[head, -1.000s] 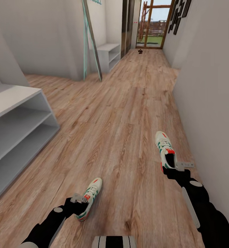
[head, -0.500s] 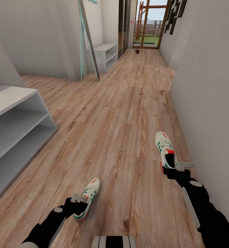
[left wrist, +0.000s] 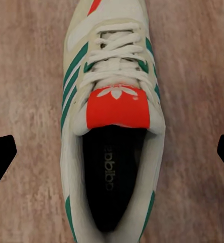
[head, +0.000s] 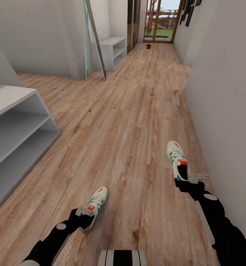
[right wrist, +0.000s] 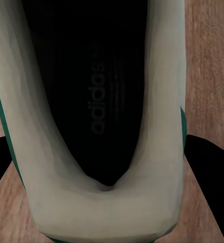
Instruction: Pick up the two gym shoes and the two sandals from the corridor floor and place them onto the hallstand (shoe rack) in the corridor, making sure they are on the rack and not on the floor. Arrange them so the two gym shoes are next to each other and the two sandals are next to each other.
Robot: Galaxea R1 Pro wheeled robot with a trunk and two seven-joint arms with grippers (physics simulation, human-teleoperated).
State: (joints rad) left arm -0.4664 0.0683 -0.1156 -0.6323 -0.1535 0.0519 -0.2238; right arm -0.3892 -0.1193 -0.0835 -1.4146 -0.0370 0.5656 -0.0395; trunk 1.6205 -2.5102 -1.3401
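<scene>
Two white gym shoes with green stripes and red-orange patches are in sight. The right one [head: 176, 159] is level with my right gripper [head: 182, 179], which is shut on its heel [right wrist: 99, 212], a black finger [right wrist: 208, 172] against each side. The left gym shoe [head: 95, 205] lies on the wood-plank corridor floor [head: 130, 111]. My left gripper [head: 85, 217] hangs open over its heel end, both fingers [left wrist: 0, 157] well clear of the shoe [left wrist: 114, 111]. A small dark shape [head: 148, 46], perhaps the sandals, lies far down the corridor. The light-grey hallstand [head: 45, 114] stands at the left.
A white wall [head: 226, 92] runs close along my right side. Farther down on the left stand a leaning mirror [head: 95, 40] and a plain low grey bench [head: 113, 48]. A glass door [head: 159, 22] closes the corridor's far end.
The whole view has shifted, with the hallstand sliding left and the far door rising. The right shoe keeps its place in my right gripper. The left shoe drifts slightly with the floor.
</scene>
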